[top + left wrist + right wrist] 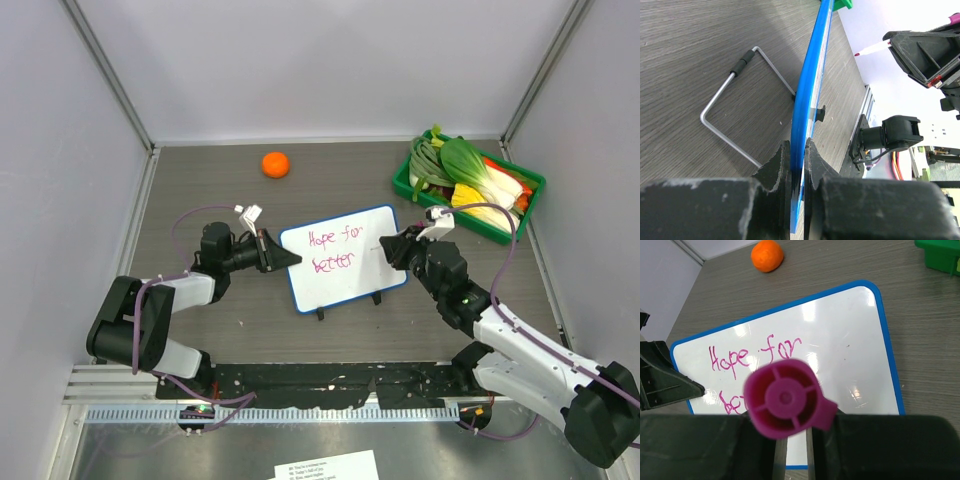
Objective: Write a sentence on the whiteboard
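While the left gripper (288,256) pinches the left edge of the whiteboard (350,275), which stands mid-table, somewhat nearer the near edge, the right gripper (396,247) clasps a pink-capped marker (785,397) by its right edge, the sentence (335,250) reading "Hope for better".

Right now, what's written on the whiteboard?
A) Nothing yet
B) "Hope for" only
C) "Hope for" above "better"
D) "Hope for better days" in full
C: in the top view the sentence on the whiteboard reads "Hope for" with "better" under it, and no "days" follows. The right gripper holds the marker.
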Robot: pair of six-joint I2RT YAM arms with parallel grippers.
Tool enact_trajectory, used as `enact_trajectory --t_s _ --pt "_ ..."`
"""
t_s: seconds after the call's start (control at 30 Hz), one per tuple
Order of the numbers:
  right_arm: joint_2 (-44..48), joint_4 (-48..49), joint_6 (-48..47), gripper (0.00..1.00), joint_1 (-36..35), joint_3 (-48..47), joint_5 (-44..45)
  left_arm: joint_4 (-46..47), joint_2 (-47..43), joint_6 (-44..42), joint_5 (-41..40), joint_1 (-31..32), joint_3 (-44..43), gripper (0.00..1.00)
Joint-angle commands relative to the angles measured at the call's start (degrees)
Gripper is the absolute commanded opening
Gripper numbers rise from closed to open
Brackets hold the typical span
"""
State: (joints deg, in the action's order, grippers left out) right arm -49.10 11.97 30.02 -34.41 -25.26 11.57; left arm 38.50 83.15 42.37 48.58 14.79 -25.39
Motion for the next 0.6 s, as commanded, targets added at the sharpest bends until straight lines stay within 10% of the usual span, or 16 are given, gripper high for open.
enact_trajectory --t_s 0.0,0.57 --pt "0.76 2.71 -1.1 0.01 0.14 -0.06 -0.32 -9.5 1.84 -7.83 -8.76 0.51 1.22 0.0" --pt "-1.7 5.52 -1.02 0.01 0.05 -0.23 -1.38 -9.58 1.57 -7.74 -8.94 0.51 1.3 0.0"
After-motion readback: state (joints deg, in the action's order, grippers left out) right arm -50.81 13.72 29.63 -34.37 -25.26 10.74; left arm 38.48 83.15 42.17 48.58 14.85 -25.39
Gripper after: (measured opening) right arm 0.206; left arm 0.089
